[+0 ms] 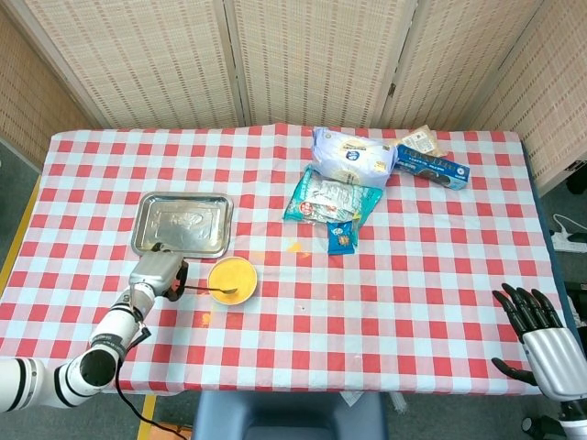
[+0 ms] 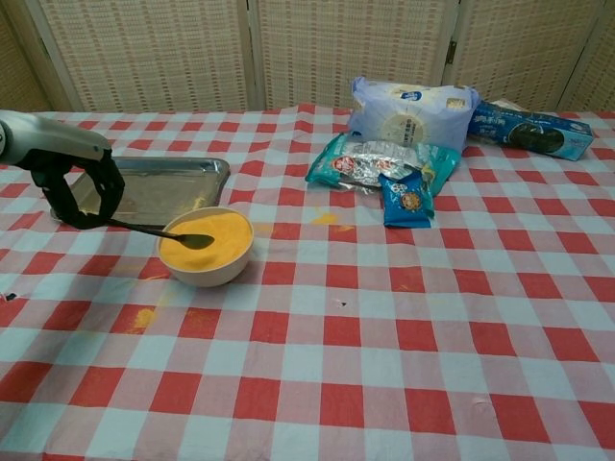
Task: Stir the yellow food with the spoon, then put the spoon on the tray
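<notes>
One spoon (image 2: 159,232) — slim, dark metal — lies nearly level, its long axis running left to right: the bowl end points right and rests on the yellow food (image 2: 206,240), the handle reaches left past the rim into the left robot hand (image 2: 85,192), whose dark fingers are clasped around it. The food is a smooth, bright yellow mass filling a pale round bowl (image 2: 219,272) that stands on the checked counter (image 2: 384,327), just in front of the steel tray (image 2: 163,187). A few yellow smears mark the cloth beside the bowl and further right.

Well apart, toward the far right, lie snack packets: a white-and-blue bag (image 2: 408,113), a teal foil pack (image 2: 370,161), a small blue pack (image 2: 405,200) and a long dark-blue box (image 2: 530,130) — their printing is too small to read.

The right robot hand (image 1: 541,341) hangs off the counter's near right corner, fingers spread, grasping nothing.
</notes>
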Action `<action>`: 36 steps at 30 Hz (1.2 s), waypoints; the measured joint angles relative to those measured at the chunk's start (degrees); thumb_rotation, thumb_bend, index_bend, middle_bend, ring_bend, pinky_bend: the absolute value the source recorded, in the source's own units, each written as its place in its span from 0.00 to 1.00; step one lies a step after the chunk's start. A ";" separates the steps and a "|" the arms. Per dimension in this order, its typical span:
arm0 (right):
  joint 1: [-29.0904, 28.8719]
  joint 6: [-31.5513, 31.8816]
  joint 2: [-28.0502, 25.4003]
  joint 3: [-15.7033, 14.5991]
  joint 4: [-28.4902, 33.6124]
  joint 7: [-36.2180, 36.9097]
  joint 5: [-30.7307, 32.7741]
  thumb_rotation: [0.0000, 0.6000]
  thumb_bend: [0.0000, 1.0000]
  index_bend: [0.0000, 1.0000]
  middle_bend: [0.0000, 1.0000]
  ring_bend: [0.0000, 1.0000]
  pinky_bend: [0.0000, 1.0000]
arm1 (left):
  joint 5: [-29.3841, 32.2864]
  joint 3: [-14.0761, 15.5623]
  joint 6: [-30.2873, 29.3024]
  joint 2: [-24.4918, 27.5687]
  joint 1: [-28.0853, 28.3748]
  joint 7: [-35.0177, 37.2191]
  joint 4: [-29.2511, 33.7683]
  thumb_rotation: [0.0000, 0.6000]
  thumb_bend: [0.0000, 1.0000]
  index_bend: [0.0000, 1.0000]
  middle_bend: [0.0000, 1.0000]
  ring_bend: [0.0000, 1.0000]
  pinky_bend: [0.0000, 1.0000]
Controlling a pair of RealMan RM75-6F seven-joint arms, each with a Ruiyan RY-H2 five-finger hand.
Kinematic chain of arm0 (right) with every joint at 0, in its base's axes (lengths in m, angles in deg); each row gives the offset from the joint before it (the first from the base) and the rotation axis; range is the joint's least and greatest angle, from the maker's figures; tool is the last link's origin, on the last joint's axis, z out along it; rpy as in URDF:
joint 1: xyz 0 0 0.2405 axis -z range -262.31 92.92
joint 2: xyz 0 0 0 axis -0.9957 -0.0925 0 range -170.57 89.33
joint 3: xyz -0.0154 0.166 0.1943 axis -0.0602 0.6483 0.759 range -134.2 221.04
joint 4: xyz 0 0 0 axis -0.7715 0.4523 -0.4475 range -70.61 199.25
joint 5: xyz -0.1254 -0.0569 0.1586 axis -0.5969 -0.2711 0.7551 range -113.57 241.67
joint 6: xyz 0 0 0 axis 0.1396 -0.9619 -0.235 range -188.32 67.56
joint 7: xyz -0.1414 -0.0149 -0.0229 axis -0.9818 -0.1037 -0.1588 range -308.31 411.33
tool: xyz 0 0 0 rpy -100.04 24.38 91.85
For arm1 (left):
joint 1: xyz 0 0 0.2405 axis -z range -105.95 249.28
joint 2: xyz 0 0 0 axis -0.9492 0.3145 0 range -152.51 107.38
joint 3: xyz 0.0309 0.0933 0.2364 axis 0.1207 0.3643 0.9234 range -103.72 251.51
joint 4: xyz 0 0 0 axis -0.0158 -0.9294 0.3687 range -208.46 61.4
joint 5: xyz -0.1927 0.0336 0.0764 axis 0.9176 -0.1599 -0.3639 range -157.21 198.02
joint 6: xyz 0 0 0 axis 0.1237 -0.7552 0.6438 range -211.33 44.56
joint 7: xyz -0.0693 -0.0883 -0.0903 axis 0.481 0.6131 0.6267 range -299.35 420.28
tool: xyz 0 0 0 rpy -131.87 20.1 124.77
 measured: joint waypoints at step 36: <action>-1.30 -3.96 1.30 2.37 0.56 -3.40 6.37 1.00 0.00 0.00 0.00 0.00 0.00 | -0.49 1.82 14.13 -6.89 2.62 13.97 -30.97 1.00 0.48 0.88 0.42 0.19 0.06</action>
